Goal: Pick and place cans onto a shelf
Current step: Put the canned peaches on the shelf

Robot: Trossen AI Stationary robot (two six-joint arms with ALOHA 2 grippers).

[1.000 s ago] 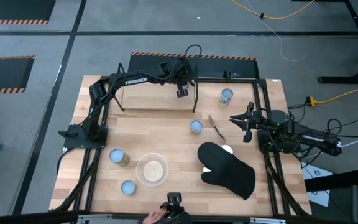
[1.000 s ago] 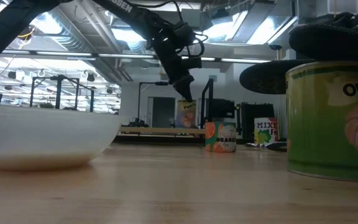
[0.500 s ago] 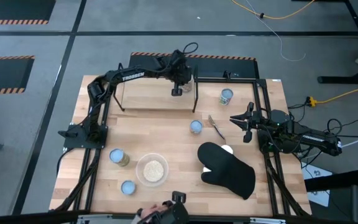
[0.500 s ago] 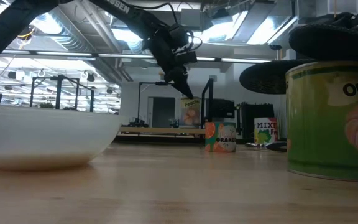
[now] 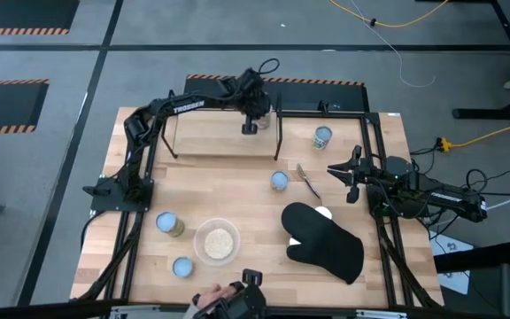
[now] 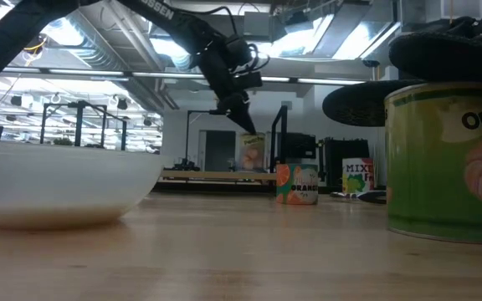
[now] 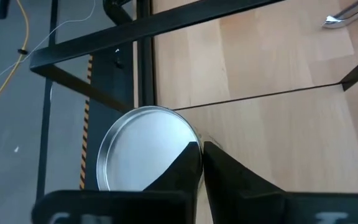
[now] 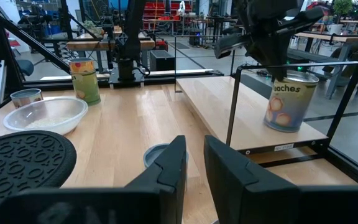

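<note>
A can [image 7: 138, 149] with a silvery top and a peach label [image 8: 288, 102] stands upright on the shelf [image 5: 211, 133], a light-wood board on black legs at the table's far side. My left gripper [image 7: 202, 155] is right over its top [image 6: 245, 125], fingers almost together at the rim. Other cans stand on the table: one right of the shelf [image 5: 322, 136], one mid-table [image 5: 278, 181], two near the front left [image 5: 168, 222], [image 5: 181, 267]. My right gripper [image 5: 336, 170] waits at the right side, slightly open and empty. My left gripper has the can's top rim [image 7: 196, 138] between its two fingers: one finger [image 7: 188, 163] over the lid, the other [image 7: 225, 171] outside the wall, a thin slit between them. The fingers slant down from above. The can stands upright with its base on the shelf board.
A clear bowl of pale grain [image 5: 216, 241] sits front centre, a black oven mitt [image 5: 321, 239] to its right, and metal tongs [image 5: 308, 180] beside the mid-table can. A person's hand [image 5: 206, 306] shows at the near edge. The shelf's left part is bare.
My left gripper has gone a little toward the table's far left over the shelf and has rolled at the wrist. The can, tilted under it half a second ago, now stands upright on the shelf board.
</note>
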